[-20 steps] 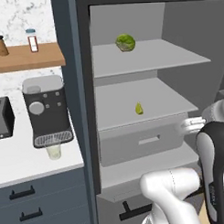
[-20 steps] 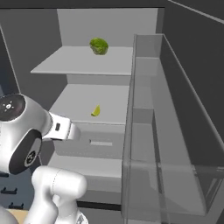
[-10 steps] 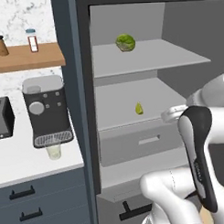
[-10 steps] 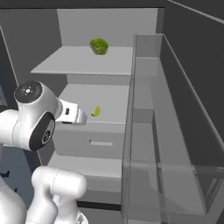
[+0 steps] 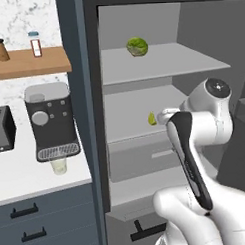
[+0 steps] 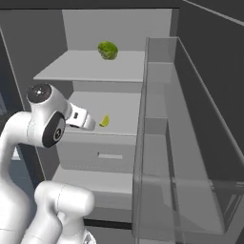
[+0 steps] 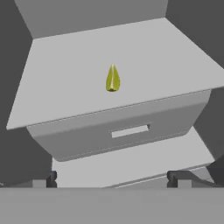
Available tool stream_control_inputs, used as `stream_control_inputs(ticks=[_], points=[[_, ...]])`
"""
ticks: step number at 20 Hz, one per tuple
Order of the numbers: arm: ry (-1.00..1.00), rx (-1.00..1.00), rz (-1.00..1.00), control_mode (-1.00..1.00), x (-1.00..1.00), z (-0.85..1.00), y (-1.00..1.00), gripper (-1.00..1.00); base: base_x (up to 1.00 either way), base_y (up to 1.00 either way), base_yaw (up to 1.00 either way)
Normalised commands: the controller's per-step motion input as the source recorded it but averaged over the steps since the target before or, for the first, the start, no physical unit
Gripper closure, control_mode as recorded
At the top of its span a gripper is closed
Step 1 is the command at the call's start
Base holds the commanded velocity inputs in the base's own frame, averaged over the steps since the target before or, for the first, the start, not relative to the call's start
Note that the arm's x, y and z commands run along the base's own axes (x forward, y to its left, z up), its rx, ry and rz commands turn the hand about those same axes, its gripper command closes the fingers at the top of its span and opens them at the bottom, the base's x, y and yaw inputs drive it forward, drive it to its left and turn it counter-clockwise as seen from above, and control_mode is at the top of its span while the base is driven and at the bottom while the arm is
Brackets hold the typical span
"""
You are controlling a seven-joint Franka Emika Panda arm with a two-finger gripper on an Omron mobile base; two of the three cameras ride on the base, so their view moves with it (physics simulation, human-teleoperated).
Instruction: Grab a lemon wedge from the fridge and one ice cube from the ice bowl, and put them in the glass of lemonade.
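The gripper (image 7: 112,177) is seen with its jaws spread as wide as they go, and nothing is held between them. In the hand view the two dark fingertips (image 7: 47,178) are set far apart at the bottom edge, with bare shelf and drawer front visible in the gap.

The lemon wedge (image 7: 112,78) is found ahead of the gripper, apart from it and untouched, lying on the middle shelf (image 7: 65,83) of the open fridge (image 5: 157,68). In the hand view it is centred between the fingertips and well above them. In the left base view the wedge (image 5: 152,118) is seen just beside the end of the white hand; in the right base view the wedge (image 6: 104,120) is likewise placed just past the hand's tip, on the same shelf.

A grey drawer (image 7: 124,131) with a slot handle is seen below the wedge's shelf, between the wedge and the fingertips in the hand view. A round leafy green ball (image 5: 137,46) is set on the shelf above, higher than the gripper and further back.

The glass of lemonade (image 5: 59,165) is found well off to the gripper's left, outside the fridge, standing on the white counter (image 5: 31,182) under the coffee machine (image 5: 49,122). A dark toaster (image 5: 2,129) is placed further left still
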Motion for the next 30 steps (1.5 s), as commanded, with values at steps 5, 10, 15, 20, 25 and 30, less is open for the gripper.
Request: stream_control_inputs(ticks=[5, 10, 15, 20, 25, 30], points=[[0.04, 0.09, -0.14, -1.00, 0.62, -0.30, 0.00, -1.00, 0.00, 0.00, 0.00], [0.08, -0.04, 0.01, -1.00, 0.44, 0.00, 0.00, -1.00, 0.00, 0.00, 0.00], [0.00, -0.03, 0.06, -1.00, 0.29, -0.11, -0.04, -1.00, 0.00, 0.00, 0.00], [0.00, 0.00, 0.09, -1.00, 0.21, -0.17, -0.15, -1.00, 0.00, 0.00, 0.00], [0.00, -0.05, 0.10, -1.00, 0.16, -0.02, -0.02, -1.00, 0.00, 0.00, 0.00], [0.00, -0.03, 0.05, -1.00, 0.19, -0.30, -0.04, -1.00, 0.00, 0.00, 0.00]])
